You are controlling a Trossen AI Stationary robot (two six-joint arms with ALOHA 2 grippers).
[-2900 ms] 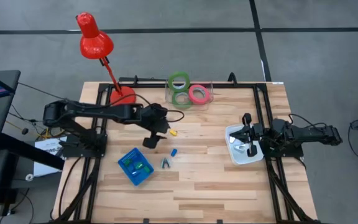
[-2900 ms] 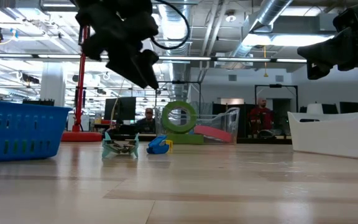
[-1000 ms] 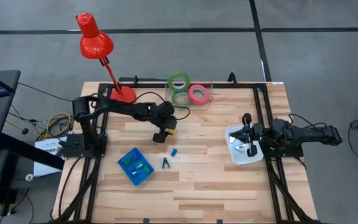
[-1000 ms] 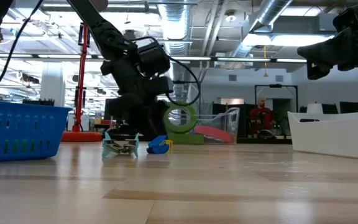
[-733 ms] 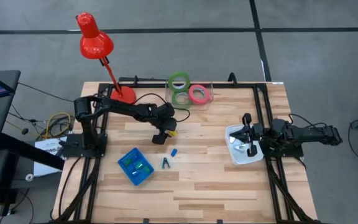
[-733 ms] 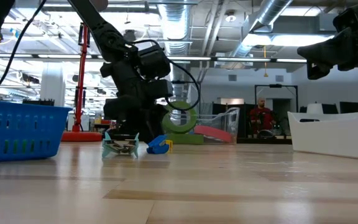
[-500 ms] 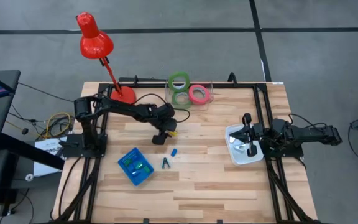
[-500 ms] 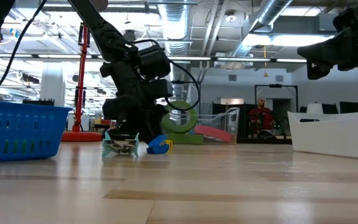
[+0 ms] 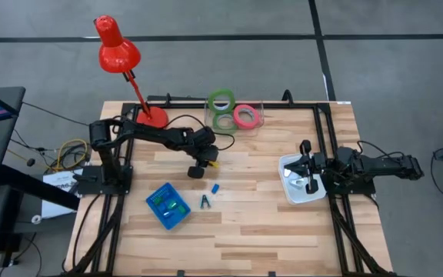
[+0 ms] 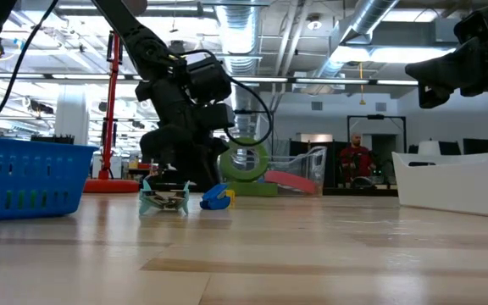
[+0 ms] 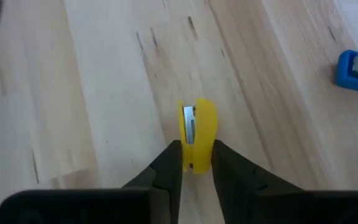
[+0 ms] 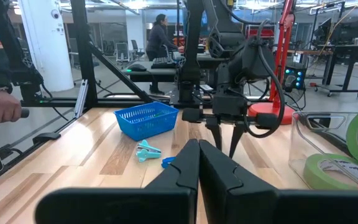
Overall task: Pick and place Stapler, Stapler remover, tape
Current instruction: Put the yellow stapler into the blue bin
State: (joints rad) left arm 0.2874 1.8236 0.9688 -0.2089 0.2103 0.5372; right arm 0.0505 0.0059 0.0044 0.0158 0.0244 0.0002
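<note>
Two arms over the wooden desk (image 9: 244, 231). We see the red lamp (image 9: 118, 46) at the far left corner. The left arm reaches toward desk centre, the right arm waits over the white tray (image 9: 292, 192) at the right edge. The blue basket (image 9: 168, 205) sits near the front left. We count three tape rings in a clear container (image 9: 254, 115) at the far edge: one green tape (image 9: 221, 101) upright, a second green tape (image 9: 224, 121) flat, pink-red tape (image 9: 244, 117) flat beside it. The left claw (image 11: 195, 163) is down at the desk, fingers (image 11: 169, 165) nearly closed on either side of the small yellow stapler (image 11: 197, 132), touching its sides. The right claw (image 12: 199, 158) is fully closed, holding nothing. We see the teal staple remover (image 9: 204, 201) just right of the basket, with a small blue piece (image 9: 214, 188) close behind it.
</note>
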